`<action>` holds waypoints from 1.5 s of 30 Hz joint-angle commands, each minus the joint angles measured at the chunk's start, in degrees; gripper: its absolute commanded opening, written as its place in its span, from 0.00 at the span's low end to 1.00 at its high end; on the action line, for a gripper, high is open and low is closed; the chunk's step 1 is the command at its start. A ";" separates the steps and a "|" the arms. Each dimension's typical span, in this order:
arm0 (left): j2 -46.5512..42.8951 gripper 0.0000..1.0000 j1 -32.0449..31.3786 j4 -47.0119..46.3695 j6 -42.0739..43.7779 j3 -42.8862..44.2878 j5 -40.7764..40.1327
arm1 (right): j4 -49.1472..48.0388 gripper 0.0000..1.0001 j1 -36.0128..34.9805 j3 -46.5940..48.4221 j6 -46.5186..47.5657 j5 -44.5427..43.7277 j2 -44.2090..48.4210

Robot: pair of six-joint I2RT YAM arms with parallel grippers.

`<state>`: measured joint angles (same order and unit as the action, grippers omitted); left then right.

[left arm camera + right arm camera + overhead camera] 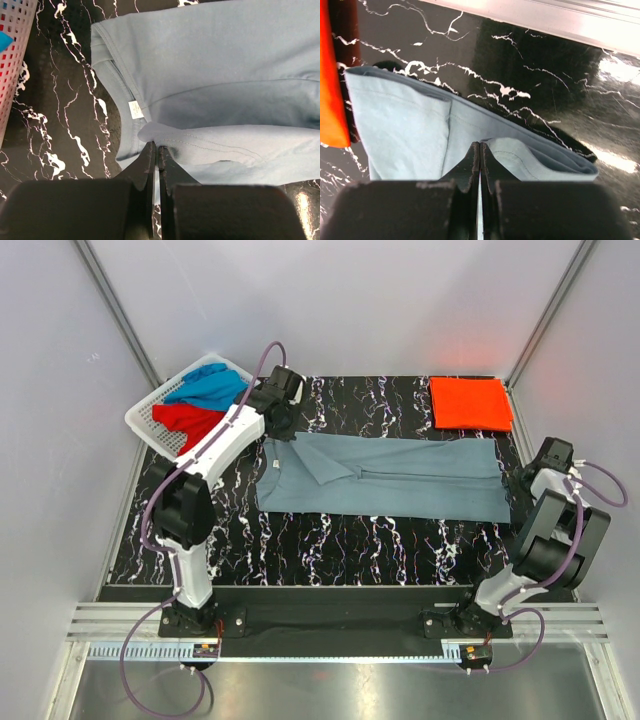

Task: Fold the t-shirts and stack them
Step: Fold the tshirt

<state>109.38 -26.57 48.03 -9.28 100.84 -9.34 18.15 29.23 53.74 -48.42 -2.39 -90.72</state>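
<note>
— Since starting at the jaws: how at the left gripper (pixel 156 148)?

— Clenched tight, tips nipping a puckered fold at the edge of the soft dull grey-blue short-sleeved t-shirt (pixel 215 65), just beside the collar and its small white label (pixel 134 109).

— And at the right gripper (pixel 480 146)?

— Likewise pressed together, grasping the stitched hem at the other end of the same shirt, with cloth bulging up on either side of the tips.

— Look of the cloth?

— Plain, matt, lying flat on the black white-veined marbled table (pixel 350 540). Narrowed into a long band, sides folded in, one flap slanting across the chest near the collar.

— Which way round?

— From above, long axis left to right across the table. Collar towards the left arm, hem towards the right arm. Roughly mid-table, spanning most of the gap between the two arms.

— Farther out?

— Folded into a neat rectangle, orange-red t-shirt (pixel 470 403) at the far right corner, close to the hem end but not touching it. At the far left corner, white slotted plastic basket (pixel 150 420) holding the bright blue t-shirt (pixel 212 390) and the red t-shirt (pixel 190 422), both crumpled.
</note>
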 commanded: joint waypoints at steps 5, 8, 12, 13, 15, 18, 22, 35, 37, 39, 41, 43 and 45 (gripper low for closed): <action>3.46 0.00 1.43 0.31 2.42 6.12 1.35 | -4.18 0.00 -0.40 2.78 -1.06 -0.86 -3.41; 4.96 0.00 1.69 0.49 2.77 7.09 1.35 | -4.70 0.00 -0.32 3.04 -1.15 -0.77 -4.11; 6.89 0.00 1.96 0.84 2.86 8.41 1.43 | -4.88 0.00 -0.58 3.57 -0.97 -0.50 -4.64; 7.16 0.00 2.04 0.92 2.86 8.59 1.52 | -4.97 0.00 -0.76 3.66 -0.97 -0.68 -4.64; 8.29 0.00 2.13 1.19 3.21 9.37 1.79 | -4.71 0.00 -0.76 4.27 -0.88 -0.59 -5.08; 9.44 0.00 2.22 1.80 3.65 10.25 1.08 | -4.79 0.00 -1.02 5.15 -1.06 -0.33 -5.96; 10.50 0.00 2.48 1.72 3.92 10.78 0.73 | -4.79 0.00 -1.46 6.12 -1.15 -0.42 -7.54; 14.28 0.00 2.84 1.36 4.18 13.86 1.26 | -5.41 0.00 -1.55 8.23 0.70 0.54 -10.62; 14.72 0.00 2.92 1.28 4.18 14.48 1.26 | -6.54 0.00 -1.55 8.05 0.87 1.95 -10.97; 14.63 0.00 3.01 1.10 4.09 14.48 1.26 | -6.90 0.00 -1.81 8.31 0.96 2.13 -11.41; 14.63 0.00 3.10 1.01 4.09 14.65 1.08 | -6.47 0.00 -1.90 8.66 0.27 2.13 -11.59; 14.72 0.00 3.10 1.27 3.31 14.91 0.21 | -5.76 0.00 -1.81 8.41 -0.27 1.08 -11.33; 14.02 0.00 3.10 1.28 2.78 14.39 -0.32 | -6.02 0.00 -1.81 7.61 -0.79 0.37 -10.36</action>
<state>124.29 -24.03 50.52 -6.07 112.53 -8.40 14.17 27.75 59.94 -48.56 -0.54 -101.97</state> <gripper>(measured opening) 0.024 0.011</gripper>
